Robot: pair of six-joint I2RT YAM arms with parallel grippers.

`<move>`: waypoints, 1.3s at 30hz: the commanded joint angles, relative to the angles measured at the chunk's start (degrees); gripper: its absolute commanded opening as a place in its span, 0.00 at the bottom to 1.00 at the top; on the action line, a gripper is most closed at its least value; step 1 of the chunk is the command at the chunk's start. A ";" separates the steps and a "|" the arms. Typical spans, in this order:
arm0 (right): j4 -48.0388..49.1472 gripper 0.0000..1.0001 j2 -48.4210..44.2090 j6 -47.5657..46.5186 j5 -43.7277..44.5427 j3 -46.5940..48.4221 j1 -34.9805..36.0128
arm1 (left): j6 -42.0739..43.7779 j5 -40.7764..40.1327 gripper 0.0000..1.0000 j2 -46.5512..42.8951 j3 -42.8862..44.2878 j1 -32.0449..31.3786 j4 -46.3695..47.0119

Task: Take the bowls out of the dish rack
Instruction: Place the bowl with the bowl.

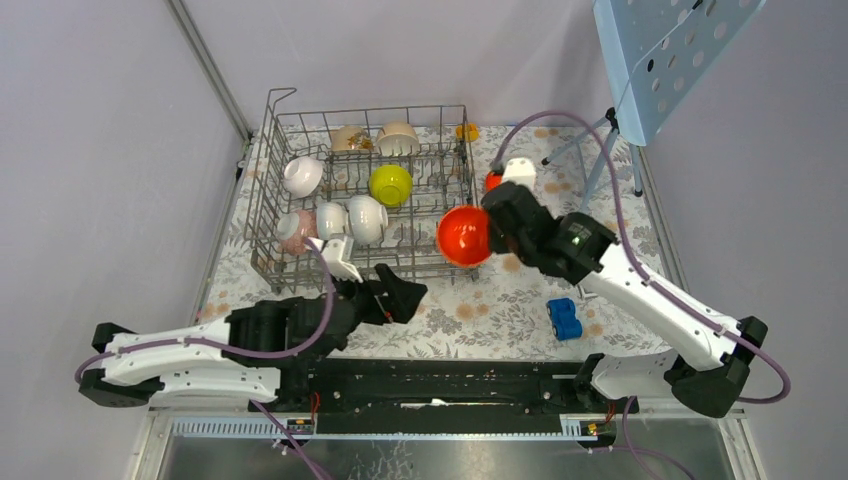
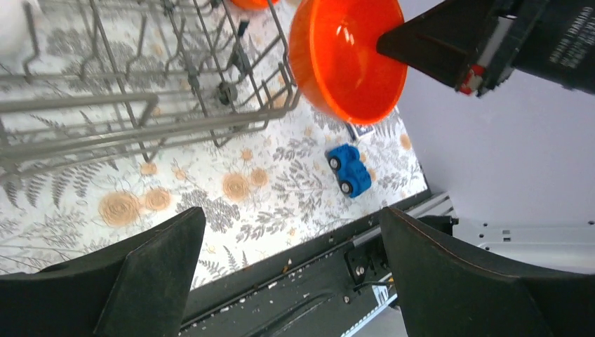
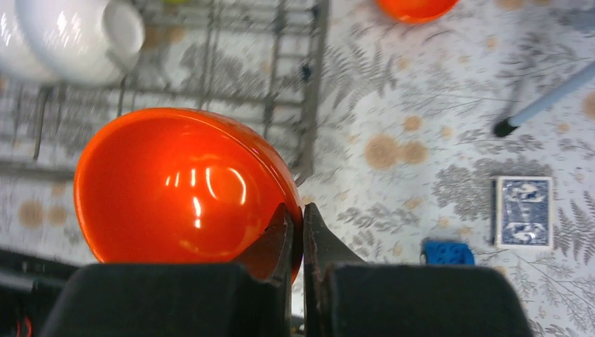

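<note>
bench (image 1: pixel 500 300): flower cloth on top, grey walls all round.
rack (image 1: pixel 420 215): sits at the back left of the bench. other bowls (image 1: pixel 350 218) are inside it, white, pink, green and beige.
red bowl (image 3: pixel 182 189): up on its side at the rack's near right corner, right by the wire edge.
right end effector (image 3: pixel 295 214): shut tight on the red bowl's rim, one finger inside and one outside.
left end effector (image 2: pixel 291 217): wide open, holds nothing, high by the rack's front.
step: i think the right arm is taking the red bowl out to the bench.
how to do it well: lift a bit so the bowl clears the wire, then move right to a bare spot. keep away from the blue car (image 1: pixel 565 318) and the card box (image 3: pixel 523 210). turn the bowl flat and set it down softly before letting go.
watch out: the grip is only on the thin rim, so a bump on the wire could make the bowl slip.
</note>
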 commanded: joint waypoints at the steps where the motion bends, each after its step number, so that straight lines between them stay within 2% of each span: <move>1: 5.12 0.00 -1.01 -2.95 0.73 4.33 -9.86 | 7.48 -6.57 0.99 -4.97 -1.11 0.16 2.62; 9: 15.93 0.00 -0.17 5.52 1.05 -1.90 -28.86 | 1.18 -10.59 0.99 -11.77 -6.87 0.20 -1.47; 16: 23.11 0.00 5.03 15.44 -6.22 -8.86 -41.53 | -0.95 -8.43 0.99 -16.84 -13.58 0.13 0.94; 25: 30.88 0.00 12.35 19.49 -5.90 -11.52 -43.09 | -2.79 -7.04 0.99 -19.54 -16.32 0.16 1.19; 33: 33.30 0.00 18.31 20.83 -8.61 -10.12 -43.09 | -2.00 -6.34 0.99 -17.19 -17.06 0.16 4.23; 39: 33.68 0.00 17.90 22.55 -10.42 -11.19 -43.05 | -2.63 -5.64 0.99 -14.82 -17.25 0.16 5.47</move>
